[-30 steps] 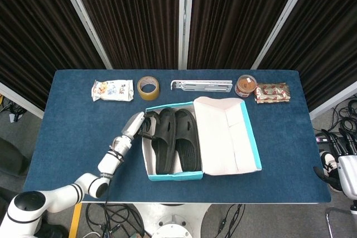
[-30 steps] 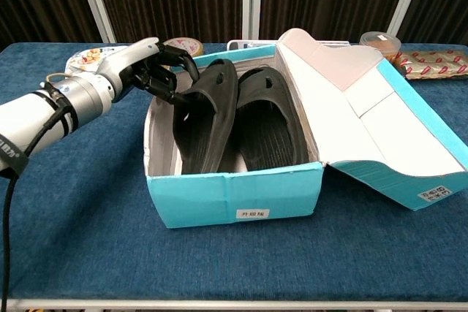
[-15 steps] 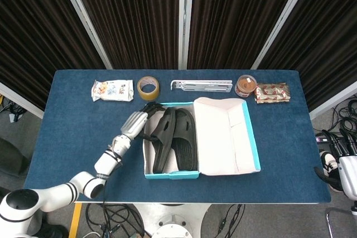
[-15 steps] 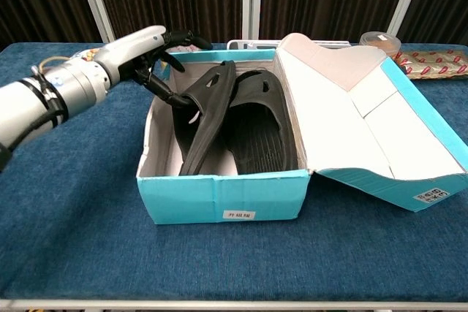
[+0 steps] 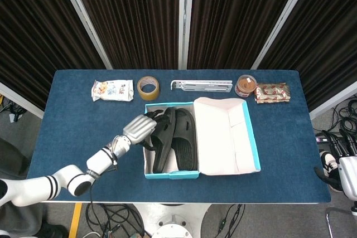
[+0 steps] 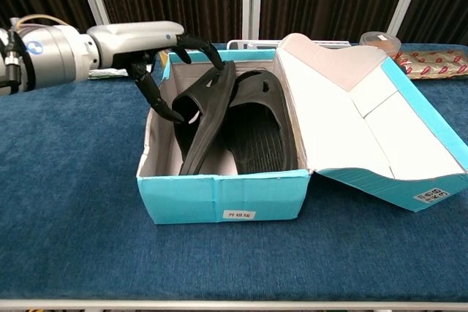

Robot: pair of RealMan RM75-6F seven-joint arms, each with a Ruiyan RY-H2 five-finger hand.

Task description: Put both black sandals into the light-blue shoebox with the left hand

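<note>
The light-blue shoebox (image 5: 167, 174) (image 6: 227, 199) stands open at the table's middle, its lid (image 6: 351, 107) folded out to the right. Both black sandals are inside. The right sandal (image 5: 187, 137) (image 6: 259, 126) lies flat. The left sandal (image 5: 162, 140) (image 6: 201, 118) stands tilted on its edge, leaning on the other. My left hand (image 5: 140, 128) (image 6: 146, 38) hovers over the box's left wall, its fingers spread and arched over the tilted sandal's top end, with fingertips just touching it. My right hand (image 5: 341, 163) hangs beside the table's right edge, fingers apart, holding nothing.
Along the table's far edge lie a snack packet (image 5: 112, 90), a roll of brown tape (image 5: 148, 87), a metal bracket (image 5: 201, 86), a small round tin (image 5: 245, 86) and a patterned packet (image 5: 272, 92). Cables lie on the floor to the right.
My left hand has risen and opened its fingers off the tilted sandal it was gripping. The box slid slightly left earlier and now stays put; the sandal remains leaning inside.
</note>
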